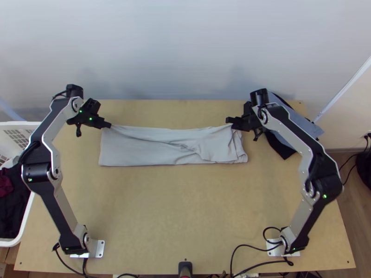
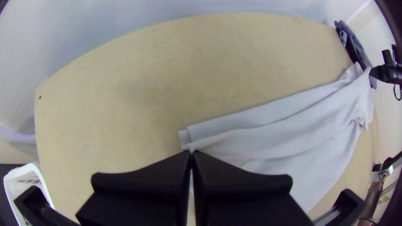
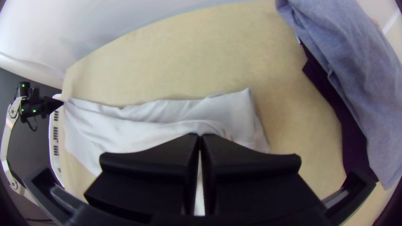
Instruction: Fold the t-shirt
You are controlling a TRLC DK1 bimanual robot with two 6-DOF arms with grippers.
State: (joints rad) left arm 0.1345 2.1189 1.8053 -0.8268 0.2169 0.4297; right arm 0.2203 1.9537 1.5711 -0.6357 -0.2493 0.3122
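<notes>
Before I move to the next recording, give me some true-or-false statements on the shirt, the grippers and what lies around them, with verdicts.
1. The left gripper holds the t-shirt near one end of its far edge. True.
2. The t-shirt is fully spread out. False: it lies folded into a long, narrow band across the table.
3. The right gripper has its jaws shut on the t-shirt. True.
4. The left gripper's jaws are wide open. False: they are shut on the cloth.
5. Only the t-shirt lies on the table. False: a blue-grey garment lies toward the far right corner.
</notes>
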